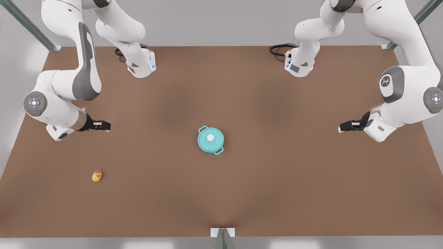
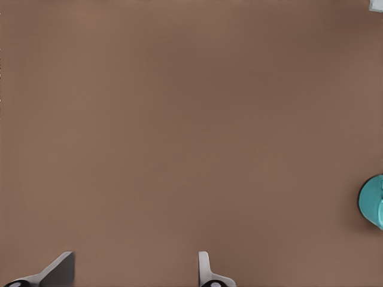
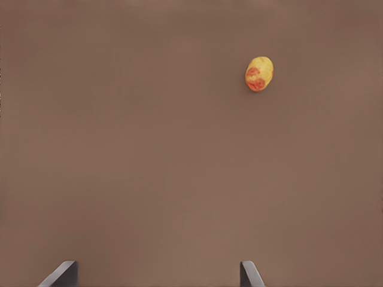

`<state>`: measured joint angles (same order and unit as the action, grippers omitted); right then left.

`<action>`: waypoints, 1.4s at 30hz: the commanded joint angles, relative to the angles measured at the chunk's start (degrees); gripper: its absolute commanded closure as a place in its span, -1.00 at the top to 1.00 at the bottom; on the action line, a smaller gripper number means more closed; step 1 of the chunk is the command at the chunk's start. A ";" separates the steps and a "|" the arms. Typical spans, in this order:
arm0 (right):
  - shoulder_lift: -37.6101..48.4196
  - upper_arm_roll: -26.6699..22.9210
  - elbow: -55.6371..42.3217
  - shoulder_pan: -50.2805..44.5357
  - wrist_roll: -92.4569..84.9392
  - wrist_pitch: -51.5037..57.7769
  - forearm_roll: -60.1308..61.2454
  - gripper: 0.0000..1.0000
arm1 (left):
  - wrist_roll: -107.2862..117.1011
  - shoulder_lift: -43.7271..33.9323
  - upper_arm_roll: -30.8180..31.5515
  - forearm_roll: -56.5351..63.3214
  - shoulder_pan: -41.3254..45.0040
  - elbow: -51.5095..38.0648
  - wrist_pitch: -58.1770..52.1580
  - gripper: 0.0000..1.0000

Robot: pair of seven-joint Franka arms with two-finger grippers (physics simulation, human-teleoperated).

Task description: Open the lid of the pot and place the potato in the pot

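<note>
The left gripper [image 2: 134, 272] hangs over the bare brown table [image 2: 179, 119], fingers [image 2: 57, 272] spread apart, holding nothing. The teal pot [image 2: 372, 200] sits well apart from it.

**Desk contents: pot, lid, potato**

Pot [image 1: 211, 148]: small, round, teal, two loop handles; upright at desk centre. Pot lid [image 1: 210, 138]: flat teal disc, white knob; seated on the pot, closed. Potato [image 1: 97, 175]: yellow oval, orange-red patch; lying well apart, toward the near edge at the front view's left.

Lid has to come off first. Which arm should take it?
Probably left. The left gripper is open, and its wrist view catches the pot lid. The right gripper, also open, hangs nearer the potato, so it suits the later pick.
</note>
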<state>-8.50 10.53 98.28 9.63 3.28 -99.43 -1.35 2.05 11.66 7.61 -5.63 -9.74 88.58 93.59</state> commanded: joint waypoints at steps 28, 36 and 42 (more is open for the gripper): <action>-35.00 -2.62 -18.03 6.19 -17.25 -26.43 -3.83 1.00 | 73.71 37.12 3.90 21.44 51.14 -15.10 35.08 1.00; -41.77 -2.70 -19.97 6.10 -16.46 -30.12 -3.13 1.00 | 74.94 38.53 3.73 23.82 51.23 -15.28 36.49 1.00; -42.56 -2.70 -19.00 7.51 -17.34 -30.38 -3.74 0.94 | 75.03 39.14 3.64 24.61 51.23 -15.28 37.45 0.32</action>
<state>-51.11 7.82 79.13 16.99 -9.00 -128.89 -5.00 65.36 50.85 11.25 18.69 41.48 73.33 130.19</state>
